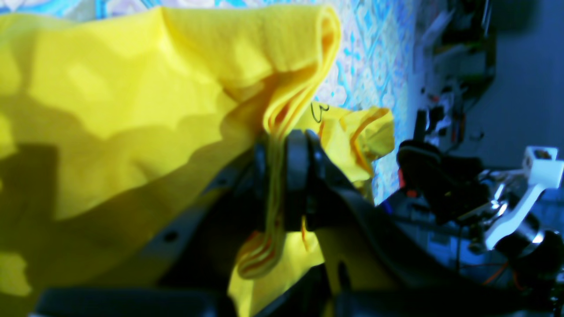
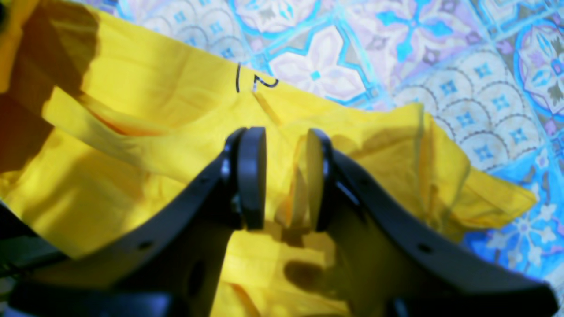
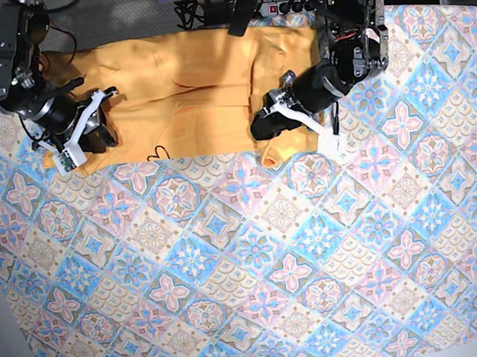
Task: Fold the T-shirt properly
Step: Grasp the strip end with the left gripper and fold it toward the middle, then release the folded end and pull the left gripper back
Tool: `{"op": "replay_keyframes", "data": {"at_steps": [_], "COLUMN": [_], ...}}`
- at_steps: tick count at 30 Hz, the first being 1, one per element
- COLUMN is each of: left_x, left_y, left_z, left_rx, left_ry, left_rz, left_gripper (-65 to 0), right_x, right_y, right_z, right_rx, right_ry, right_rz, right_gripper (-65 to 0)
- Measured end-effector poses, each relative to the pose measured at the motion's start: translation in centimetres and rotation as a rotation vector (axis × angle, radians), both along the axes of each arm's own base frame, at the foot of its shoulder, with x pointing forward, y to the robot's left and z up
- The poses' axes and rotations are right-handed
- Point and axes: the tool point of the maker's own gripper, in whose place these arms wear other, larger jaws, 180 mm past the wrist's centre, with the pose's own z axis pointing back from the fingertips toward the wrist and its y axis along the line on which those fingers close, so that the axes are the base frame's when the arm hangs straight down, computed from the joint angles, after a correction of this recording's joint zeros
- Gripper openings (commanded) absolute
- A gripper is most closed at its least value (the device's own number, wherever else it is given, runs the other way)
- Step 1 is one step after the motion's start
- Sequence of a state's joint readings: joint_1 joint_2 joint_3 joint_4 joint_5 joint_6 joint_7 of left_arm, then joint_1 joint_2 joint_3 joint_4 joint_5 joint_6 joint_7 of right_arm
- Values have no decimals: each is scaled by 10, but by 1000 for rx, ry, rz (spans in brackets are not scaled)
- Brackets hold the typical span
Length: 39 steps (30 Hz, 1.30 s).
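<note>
The left pincer (image 1: 282,176) is pinching a bunched edge of the yellow T-shirt (image 3: 190,87) lying across the far edge of the tile-patterned cloth (image 3: 259,264), while the right pincer (image 2: 286,176) is hovering part-open above the shirt, so the fold seems under way and next calls for the left pincer to lay down its edge and let go.

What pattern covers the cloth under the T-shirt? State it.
Repeating blue, pink and white ornamental tiles on the cloth beneath the yellow T-shirt; the base view shows it best.
</note>
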State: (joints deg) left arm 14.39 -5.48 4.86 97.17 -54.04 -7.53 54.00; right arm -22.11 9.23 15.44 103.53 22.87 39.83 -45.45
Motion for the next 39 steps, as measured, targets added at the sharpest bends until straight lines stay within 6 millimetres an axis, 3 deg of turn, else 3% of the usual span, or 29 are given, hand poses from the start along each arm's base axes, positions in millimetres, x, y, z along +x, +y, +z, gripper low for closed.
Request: {"op": "replay_keyframes", "data": {"at_steps": [6, 9, 19, 23, 26, 29, 31, 36, 39], "left_x": [-6, -4, -6, 0, 2, -4, -12, -20, -26], "left_y": [-12, -25, -22, -15, 18, 73, 95, 98, 109], "left_z": [-10, -5, -3, 20, 31, 17, 9, 3, -20], "left_rx": [11, 2, 17, -2, -2, 100, 145, 129, 147], "left_ry": [52, 38, 31, -54, -79, -38, -5, 22, 90], "left_rz": [-92, -142, -162, -183, -132, -41, -13, -10, 19], "left_gripper": [-650, -613, -343, -267, -261, -260, -260, -256, -257], "right_x": [-1, 1, 0, 0, 1, 0, 1, 1, 1], "right_y": [0, 3, 2, 2, 3, 1, 2, 3, 4], "right_z": [0, 1, 0, 0, 0, -1, 0, 0, 0], "right_rx": [1, 10, 8, 8, 9, 1, 5, 9, 9], "right_ry": [1, -5, -1, -2, -3, 3, 0, -4, -3], "right_rz": [1, -2, -1, -1, 0, 0, -2, 1, 2], "right_gripper": [-497, -497, -497, -497, -497, -497, -497, -497, -497]}}
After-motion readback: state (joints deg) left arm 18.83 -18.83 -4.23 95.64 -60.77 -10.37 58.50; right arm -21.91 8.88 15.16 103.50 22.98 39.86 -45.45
